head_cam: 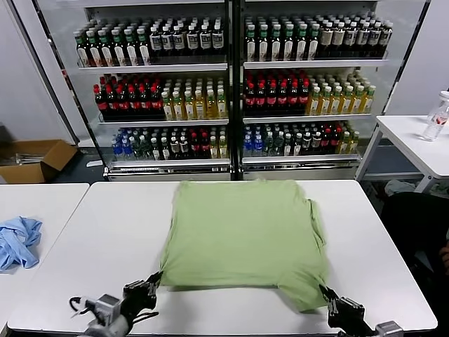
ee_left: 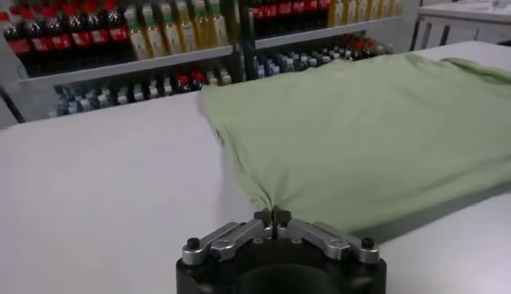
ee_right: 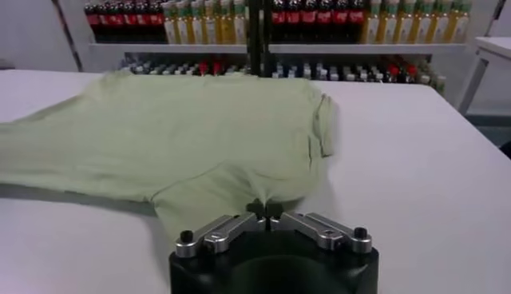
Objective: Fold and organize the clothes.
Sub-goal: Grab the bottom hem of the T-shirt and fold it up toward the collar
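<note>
The light green shirt (head_cam: 242, 235) is spread out with its near edge lifted off the white table (head_cam: 105, 239), plain side up; no buttons or print patch show. My left gripper (head_cam: 156, 279) is shut on the shirt's near left corner. In the left wrist view the fingertips (ee_left: 272, 216) pinch the bunched cloth of the shirt (ee_left: 359, 136). My right gripper (head_cam: 328, 298) is shut on the shirt's near right corner, by a sleeve. In the right wrist view the fingertips (ee_right: 263, 211) pinch the edge of the shirt (ee_right: 184, 136).
A light blue garment (head_cam: 17, 240) lies on a second table at the left. Drink coolers full of bottles (head_cam: 231, 91) stand behind the table. A cardboard box (head_cam: 35, 160) is on the floor at the left. A side table with a bottle (head_cam: 436, 118) stands at the right.
</note>
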Tool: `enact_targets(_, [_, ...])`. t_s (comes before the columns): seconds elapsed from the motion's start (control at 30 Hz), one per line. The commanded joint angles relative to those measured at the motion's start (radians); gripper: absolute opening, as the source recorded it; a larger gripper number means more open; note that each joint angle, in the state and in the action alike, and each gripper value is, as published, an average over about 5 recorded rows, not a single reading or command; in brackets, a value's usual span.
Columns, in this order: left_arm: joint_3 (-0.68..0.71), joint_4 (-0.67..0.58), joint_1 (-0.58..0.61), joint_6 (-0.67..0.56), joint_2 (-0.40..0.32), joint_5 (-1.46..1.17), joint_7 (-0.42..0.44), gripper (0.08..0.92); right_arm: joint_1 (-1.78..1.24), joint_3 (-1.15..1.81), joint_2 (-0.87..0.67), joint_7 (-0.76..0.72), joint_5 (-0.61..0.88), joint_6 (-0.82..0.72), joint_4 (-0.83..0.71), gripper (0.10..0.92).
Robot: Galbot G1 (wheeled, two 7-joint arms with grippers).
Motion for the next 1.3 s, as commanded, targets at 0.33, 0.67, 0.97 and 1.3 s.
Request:
enact_targets(0.33, [-0.235, -0.164, 0.125, -0.061, 0.060, -0.145, 0.022, 0.082, 0.287, -0.034, -0.043, 0.073, 0.037, -0.074, 0.020, 0.107])
enact_targets(0.67, [-0.003, 0.263, -0.281, -0.138, 0.015, -0.173, 0.100, 0.082, 0.621, -0.238, -0.011, 0.092, 0.030, -0.111, -0.260, 0.107])
enact_targets(0.97, [0.048, 0.390, -0.390, -0.146, 0.011, -0.157, 0.122, 0.082, 0.669, -0.281, 0.012, 0.089, 0.011, -0.117, -0.345, 0.107])
enact_targets(1.3, [0.110, 0.494, -0.498, -0.177, 0.005, -0.157, 0.151, 0.082, 0.737, -0.325, 0.043, 0.101, -0.024, -0.126, -0.428, 0.107])
